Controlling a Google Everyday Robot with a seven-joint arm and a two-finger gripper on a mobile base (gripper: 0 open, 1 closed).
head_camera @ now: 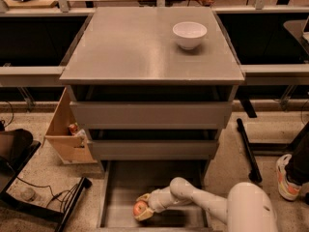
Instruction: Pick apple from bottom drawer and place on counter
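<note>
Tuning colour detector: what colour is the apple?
Apple: red with orange-yellow blush, camera view; gripper at it in the bottom drawer.

On surface [135, 47], rear R: bowl [189, 34]. Below, at front: bottom drawer [120, 192] pulled out; apple [139, 209] in it, L of ctr, tool [143, 207] clamped round it. L on floor: box [65, 132].

Nothing legible anywhere, no text, label, brand, number or sign. The gripper [143, 209] sits low in the bottom drawer [120, 192], clasping the apple [139, 207] from both sides, and no marking can be read on any of them. Above and beyond the gripper, the counter [135, 47] and the white bowl [189, 34] show plain surfaces, no lettering.
</note>
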